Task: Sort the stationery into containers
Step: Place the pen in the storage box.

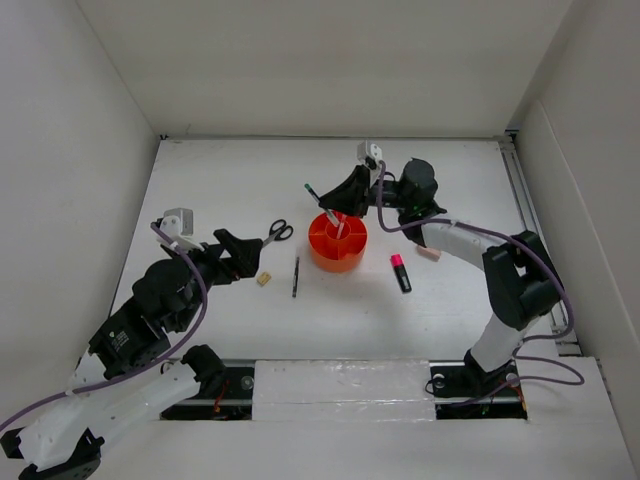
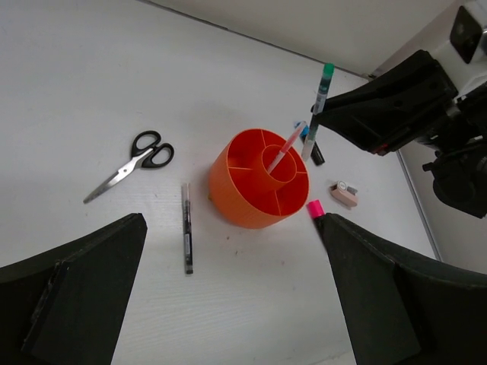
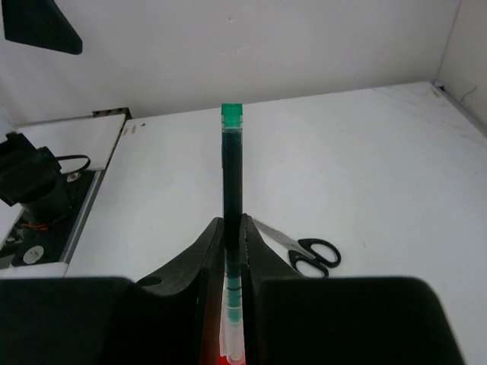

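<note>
Trouble from here would most likely come at the release. The right gripper (image 3: 232,228), its jaws nearly closed, pinches a thin dark pen with a green cap (image 3: 232,175) by about its middle, cap upward and leaning. It holds the pen above the round orange plastic desk organizer (image 1: 335,262), near the far rim. If the jaws part while the tip sits over a divider wall or outside the rim, the pen could bounce onto the white table (image 1: 200,180). A long pen in so low a compartment may also tip back out, or knock the pink pen (image 2: 285,148) standing in the central cup. The left gripper (image 1: 248,255) hangs wide open and empty near the black-handled scissors (image 1: 280,231) and the tan eraser (image 1: 264,279). A second thin dark pen (image 1: 296,276), a pink-capped black highlighter (image 1: 400,272) and a pinkish sharpener (image 1: 430,254) lie around the organizer, not yet sorted.
</note>
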